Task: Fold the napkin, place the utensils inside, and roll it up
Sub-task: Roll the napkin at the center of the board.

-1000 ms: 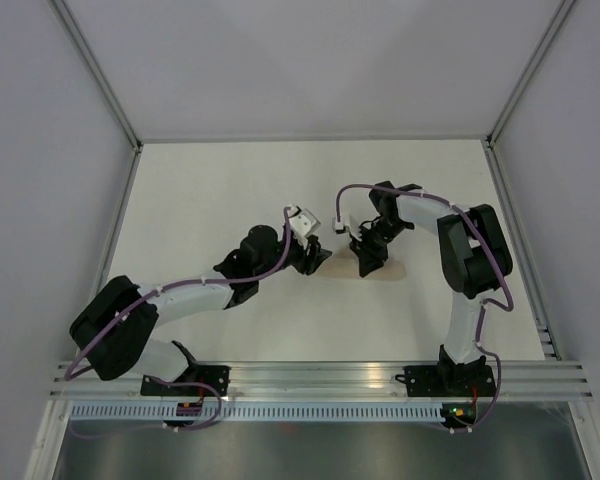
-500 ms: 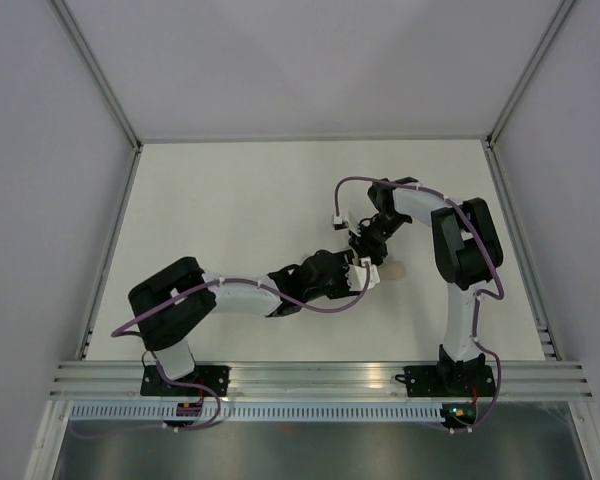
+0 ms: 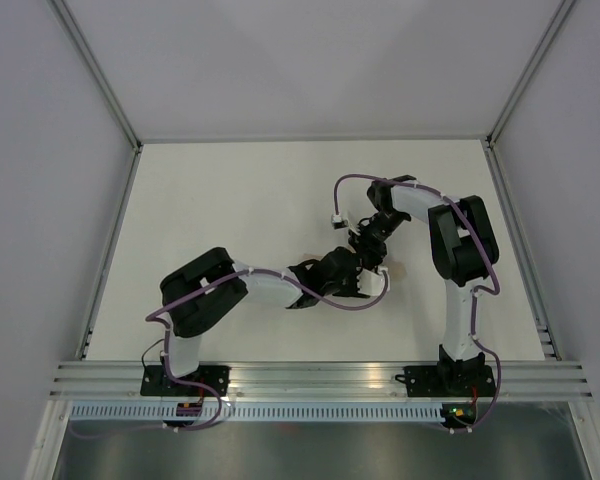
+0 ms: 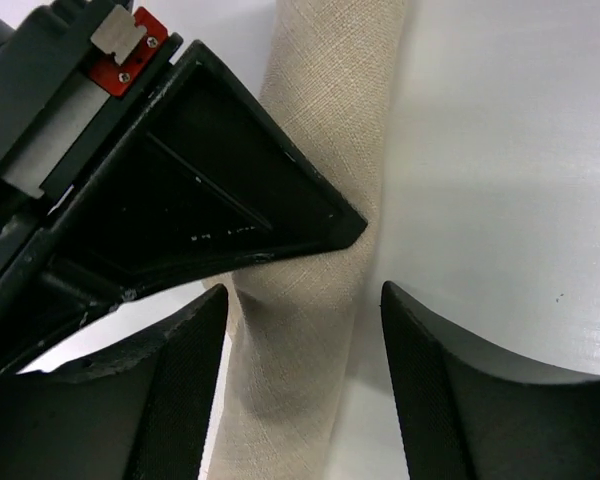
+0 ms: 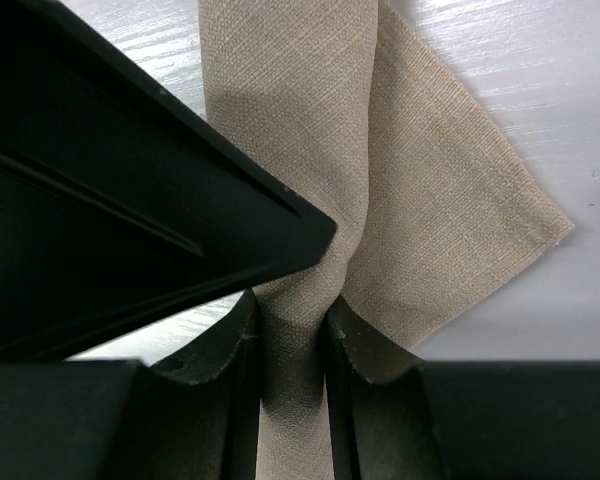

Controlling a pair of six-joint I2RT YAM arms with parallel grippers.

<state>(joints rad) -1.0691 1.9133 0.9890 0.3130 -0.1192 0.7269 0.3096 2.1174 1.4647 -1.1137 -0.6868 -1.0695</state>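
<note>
Beige-tan woven cloth is showing as a narrow roll: the napkin is lying on the white table, wound into a slim tube with an even weave and no pattern. In the right wrist view one loose corner is fanning out flat to the side of the tube and resting on the table. From above, only a small tan scrap of it is peeking out beside the two wrists, which are meeting a little right of the table's middle. The right gripper is pinching the roll: its jaws are sitting almost together, with only the squeezed thickness of cloth filling the narrow gap between them, and the tube is creasing inward at that spot. The left gripper is straddling the same roll with its jaws spread wide and gripping nothing. The tube is running lengthwise through that gap, lying close beside one finger while bare table is showing between it and the other. Just beyond the left jaws, a black finger of the right gripper is reaching across the roll, its tip lying over the cloth.
</note>
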